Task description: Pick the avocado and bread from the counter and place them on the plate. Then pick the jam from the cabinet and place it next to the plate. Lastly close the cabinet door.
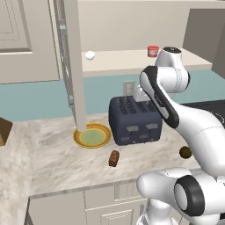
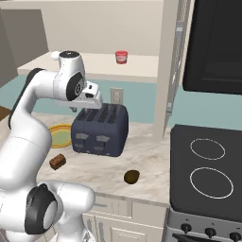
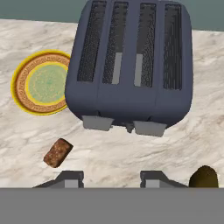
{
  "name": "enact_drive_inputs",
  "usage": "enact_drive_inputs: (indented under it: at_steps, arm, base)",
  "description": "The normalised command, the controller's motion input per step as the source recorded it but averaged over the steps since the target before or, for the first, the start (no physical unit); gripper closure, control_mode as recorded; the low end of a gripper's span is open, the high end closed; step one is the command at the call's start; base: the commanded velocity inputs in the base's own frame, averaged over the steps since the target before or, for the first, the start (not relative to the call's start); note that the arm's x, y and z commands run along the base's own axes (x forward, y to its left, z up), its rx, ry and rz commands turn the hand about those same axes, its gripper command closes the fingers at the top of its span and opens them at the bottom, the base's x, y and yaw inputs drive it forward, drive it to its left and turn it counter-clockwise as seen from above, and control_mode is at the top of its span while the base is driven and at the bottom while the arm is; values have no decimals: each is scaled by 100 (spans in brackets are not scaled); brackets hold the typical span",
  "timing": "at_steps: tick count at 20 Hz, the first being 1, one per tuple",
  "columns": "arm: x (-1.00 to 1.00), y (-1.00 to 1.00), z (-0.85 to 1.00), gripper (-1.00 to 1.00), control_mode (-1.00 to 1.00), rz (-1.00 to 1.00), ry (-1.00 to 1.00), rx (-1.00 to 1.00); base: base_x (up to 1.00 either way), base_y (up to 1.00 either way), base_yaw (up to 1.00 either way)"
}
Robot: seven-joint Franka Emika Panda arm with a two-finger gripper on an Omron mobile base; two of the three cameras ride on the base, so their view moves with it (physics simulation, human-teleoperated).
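Counter [image 3: 26, 131] below; jaws narrowed, empty, above toaster [image 3: 131, 65].

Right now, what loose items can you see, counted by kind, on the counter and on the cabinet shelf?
Avocado: 1
Bread: 1
Plate: 1
Toaster: 1
Jam jar: 1
White ball: 1
Total: 6
The first four are on the counter; the jam jar and ball are on the cabinet shelf.
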Motion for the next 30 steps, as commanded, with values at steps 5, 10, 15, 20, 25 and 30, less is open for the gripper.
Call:
enact_drive_inputs:
  at_steps: [5,10,15,20,25,30]
  arm:
    - [-1,0,0,-100,-100,0,3,0]
    - [-29,19,-11,-100,-100,-5,8,0]
    - [-69,34,-16,-100,-100,-18,16,0]
    - [-37,46,-51,-100,-100,-9,7,-3]
    - [-6,47,-50,-100,-100,-4,1,-2]
    - [4,49,-51,-100,-100,-6,4,0]
  base:
    - [0,0,0]
    - [0,0,0]
    - [0,0,0]
    - [0,0,0]
    - [0,0,0]
    - [0,0,0]
